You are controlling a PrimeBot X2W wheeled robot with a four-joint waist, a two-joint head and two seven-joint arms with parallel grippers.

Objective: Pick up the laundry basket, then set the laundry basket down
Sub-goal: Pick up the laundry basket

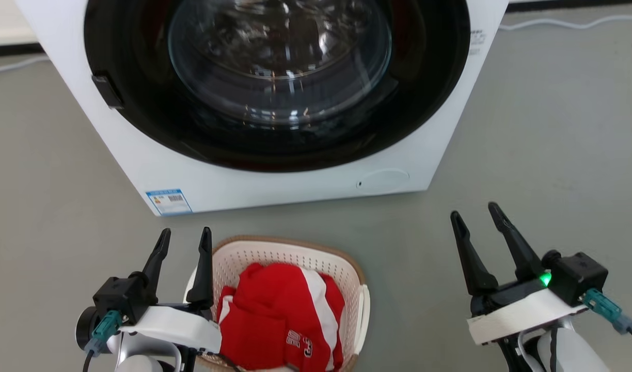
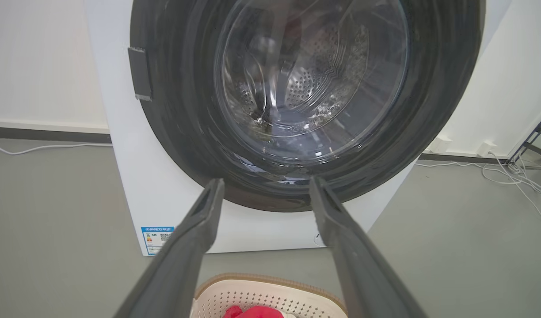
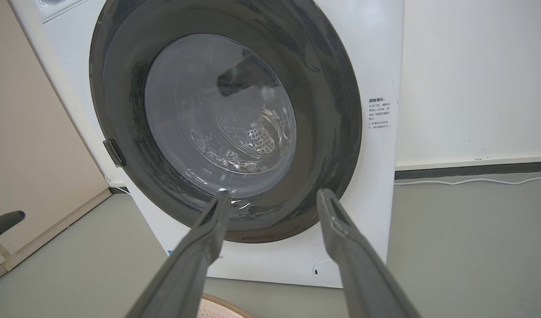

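Observation:
The laundry basket (image 1: 347, 289), cream-white and perforated with a brown rim, stands on the grey floor in front of the washing machine and holds a red and white garment (image 1: 280, 315). My left gripper (image 1: 184, 237) is open, hovering over the basket's left rim with nothing between its fingers. My right gripper (image 1: 476, 213) is open and empty over bare floor, well to the right of the basket. In the left wrist view the basket's far rim (image 2: 270, 280) shows below my open left gripper (image 2: 266, 182). In the right wrist view a bit of the basket's rim (image 3: 222, 304) appears under my open right gripper (image 3: 272, 194).
A white front-loading washing machine (image 1: 274, 175) with a shut round glass door (image 1: 280, 67) stands just behind the basket. White cables (image 2: 513, 172) trail along the floor by the wall to the right. Grey floor (image 1: 553, 129) spreads on both sides of the machine.

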